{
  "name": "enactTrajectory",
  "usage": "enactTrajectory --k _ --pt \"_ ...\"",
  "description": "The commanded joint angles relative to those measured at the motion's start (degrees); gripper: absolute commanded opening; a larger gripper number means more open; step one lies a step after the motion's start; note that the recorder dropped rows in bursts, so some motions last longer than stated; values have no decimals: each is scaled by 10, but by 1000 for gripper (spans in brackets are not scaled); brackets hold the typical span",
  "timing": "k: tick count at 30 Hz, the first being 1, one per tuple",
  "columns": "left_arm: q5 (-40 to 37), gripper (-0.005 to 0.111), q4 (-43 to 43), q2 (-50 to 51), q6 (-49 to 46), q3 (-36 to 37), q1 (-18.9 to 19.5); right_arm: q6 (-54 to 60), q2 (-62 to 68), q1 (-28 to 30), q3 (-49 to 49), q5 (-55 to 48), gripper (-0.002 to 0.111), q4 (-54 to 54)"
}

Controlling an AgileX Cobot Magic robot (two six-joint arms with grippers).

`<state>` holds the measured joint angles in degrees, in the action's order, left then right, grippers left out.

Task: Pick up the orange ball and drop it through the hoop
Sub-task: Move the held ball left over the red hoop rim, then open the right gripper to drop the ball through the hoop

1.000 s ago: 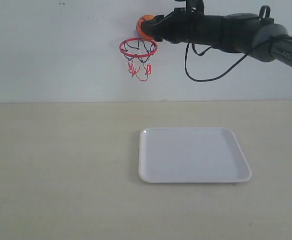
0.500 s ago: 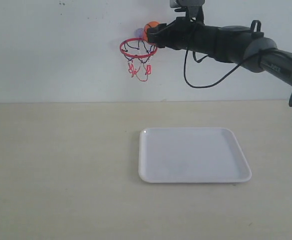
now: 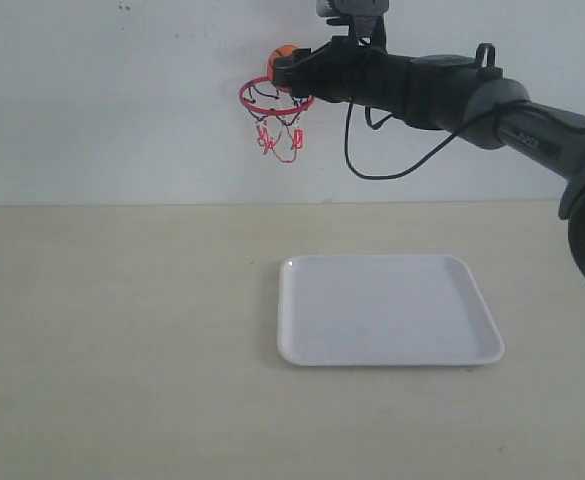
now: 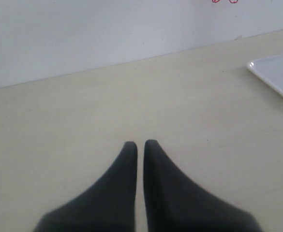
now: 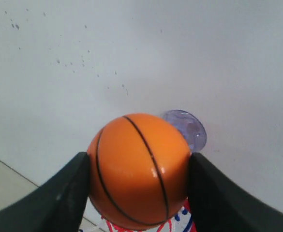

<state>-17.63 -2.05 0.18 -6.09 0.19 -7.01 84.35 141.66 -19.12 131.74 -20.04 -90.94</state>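
Ball (image 3: pixel 285 54) is clamped in the right tool (image 5: pixel 139 163), at 12 o'clock over the hoop (image 3: pixel 276 110). Left tool (image 4: pixel 140 146) is pressed together, above the surface (image 3: pixel 122 330).

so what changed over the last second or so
The right gripper, still shut on the orange ball, reached further left and toward the wall, and the ball now sits above the hoop. Nothing was let go. The hoop and the white tray stayed put.
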Motion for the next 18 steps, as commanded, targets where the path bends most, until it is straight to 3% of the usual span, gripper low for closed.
enactTrajectory --k 1,3,8,11,15,18 --pt "3 4 -3 -2 -2 -2 0 -1 1 0 4 5 54 -3" --pt "3 4 -3 -2 -2 -2 0 -3 1 0 4 5 57 -3" --pt "3 4 -3 -2 -2 -2 0 -4 1 0 4 18 83 0" --pt "3 4 -3 -2 -2 -2 0 -4 1 0 4 14 91 0" --pt "3 4 -3 -2 -2 -2 0 -31 1 0 4 7 83 0" --pt "3 4 -3 -2 -2 -2 0 -33 1 3 4 1 55 14"
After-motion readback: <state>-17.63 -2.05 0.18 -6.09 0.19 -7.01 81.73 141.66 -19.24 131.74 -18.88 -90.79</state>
